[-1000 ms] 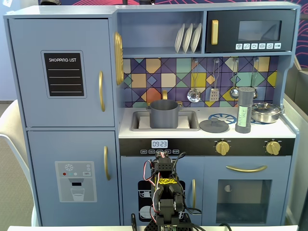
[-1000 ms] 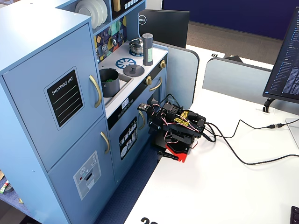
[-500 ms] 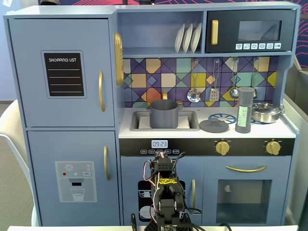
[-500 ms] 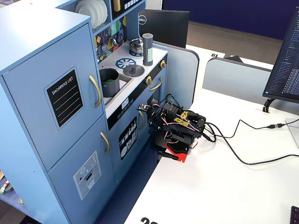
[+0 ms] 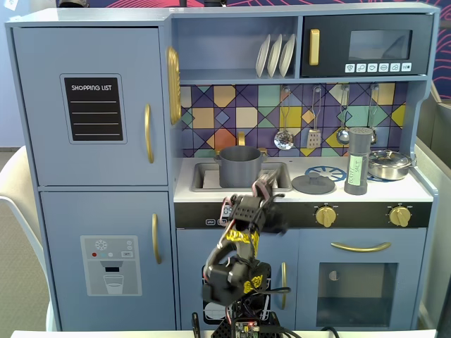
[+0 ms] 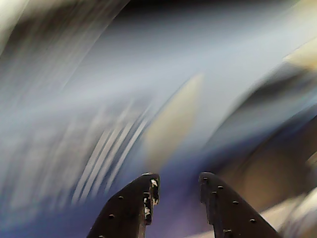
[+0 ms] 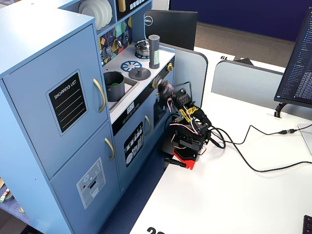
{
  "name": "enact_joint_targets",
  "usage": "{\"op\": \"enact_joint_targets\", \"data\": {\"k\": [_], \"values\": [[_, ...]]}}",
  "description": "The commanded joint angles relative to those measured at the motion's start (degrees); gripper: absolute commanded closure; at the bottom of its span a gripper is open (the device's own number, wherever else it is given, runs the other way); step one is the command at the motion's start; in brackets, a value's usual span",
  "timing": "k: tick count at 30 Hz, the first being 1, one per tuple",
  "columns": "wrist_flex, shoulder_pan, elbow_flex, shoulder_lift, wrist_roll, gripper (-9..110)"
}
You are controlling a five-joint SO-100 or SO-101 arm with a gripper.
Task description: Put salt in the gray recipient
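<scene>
The salt (image 5: 359, 161) is a tall dark-gray shaker with a pale green label. It stands upright on the counter at the right, and shows in the other fixed view (image 7: 154, 50). The gray recipient (image 5: 240, 166) is a matte gray pot that sits in the sink, left of the salt; it shows again in the other fixed view (image 7: 113, 85). My gripper (image 6: 179, 179) is open and empty; the wrist view is smeared by motion. In a fixed view the gripper (image 5: 268, 200) is a blur at the counter's front edge, just below the pot. It is far left of the salt.
A flat gray knobbed lid (image 5: 313, 184) lies on the counter between pot and salt. A shiny steel pan (image 5: 390, 164) stands right of the salt. Gold knobs (image 5: 325, 215) line the front panel. The arm's base (image 7: 187, 141) sits on a white desk with cables.
</scene>
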Motion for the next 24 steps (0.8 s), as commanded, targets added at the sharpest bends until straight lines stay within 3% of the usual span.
{"op": "enact_joint_targets", "data": {"k": [1, 6, 9, 15, 24], "values": [[-25.1, 11.5, -7.5, -5.7, 1.6, 89], [-54.5, 16.4, -6.9, -15.7, 0.4, 72], [-64.5, 17.7, -7.7, -21.4, 1.5, 59], [-70.7, 18.9, -13.4, -29.7, 3.9, 45], [-72.3, 18.6, -24.8, -43.5, 8.5, 40]]}}
